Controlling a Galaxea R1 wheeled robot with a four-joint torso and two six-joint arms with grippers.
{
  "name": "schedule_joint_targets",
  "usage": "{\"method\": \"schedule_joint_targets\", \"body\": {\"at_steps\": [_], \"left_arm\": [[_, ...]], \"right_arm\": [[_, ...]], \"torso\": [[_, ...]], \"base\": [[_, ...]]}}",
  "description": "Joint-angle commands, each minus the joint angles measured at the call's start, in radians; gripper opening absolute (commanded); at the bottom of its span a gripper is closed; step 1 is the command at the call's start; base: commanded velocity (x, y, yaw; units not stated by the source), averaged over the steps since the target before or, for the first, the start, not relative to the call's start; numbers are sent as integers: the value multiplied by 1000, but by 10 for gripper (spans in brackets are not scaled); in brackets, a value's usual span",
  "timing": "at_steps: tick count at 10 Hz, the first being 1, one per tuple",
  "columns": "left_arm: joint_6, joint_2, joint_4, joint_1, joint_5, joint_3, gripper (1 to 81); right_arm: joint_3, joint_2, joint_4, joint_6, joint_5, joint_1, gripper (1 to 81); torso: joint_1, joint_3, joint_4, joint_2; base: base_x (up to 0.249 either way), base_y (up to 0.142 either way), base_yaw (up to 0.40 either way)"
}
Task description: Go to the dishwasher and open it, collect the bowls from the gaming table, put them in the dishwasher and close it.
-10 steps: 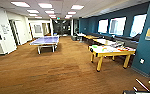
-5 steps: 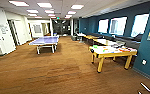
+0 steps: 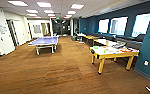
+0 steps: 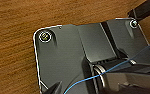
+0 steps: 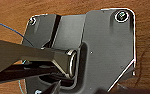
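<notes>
Brown carpet [image 3: 53,72] covers a long room with blue walls and bright windows. At right stands the gaming table [image 3: 102,56], a white counter with yellow edge and legs, carrying small bright bowls [image 3: 96,47]. Farther left is a blue ping-pong table [image 3: 44,41]. Whether either arm's fingers are released or clenched cannot be told.

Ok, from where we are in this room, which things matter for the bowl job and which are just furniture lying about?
Belongs to the job:
- gaming table, white top, yellow edge and legs, on the right
- bright items on its top, likely the bowls, too blurred to be sure

Just there:
- blue ping-pong table on the left
- tables along the blue wall
- bin at the far end
</notes>
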Motion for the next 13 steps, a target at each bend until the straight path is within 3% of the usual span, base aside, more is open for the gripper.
{"method": "schedule_joint_targets", "body": {"at_steps": [1,13], "left_arm": [[-2,-5,-5,-51,49,-3,811],[-2,-3,-12,-50,49,-1,811]], "right_arm": [[2,-7,-8,-4,-45,40,811],[-12,4,-6,-4,-45,31,811]], "torso": [[1,0,0,0],[1,0,0,0]], "base": [[142,0,0],[147,0,0]]}}
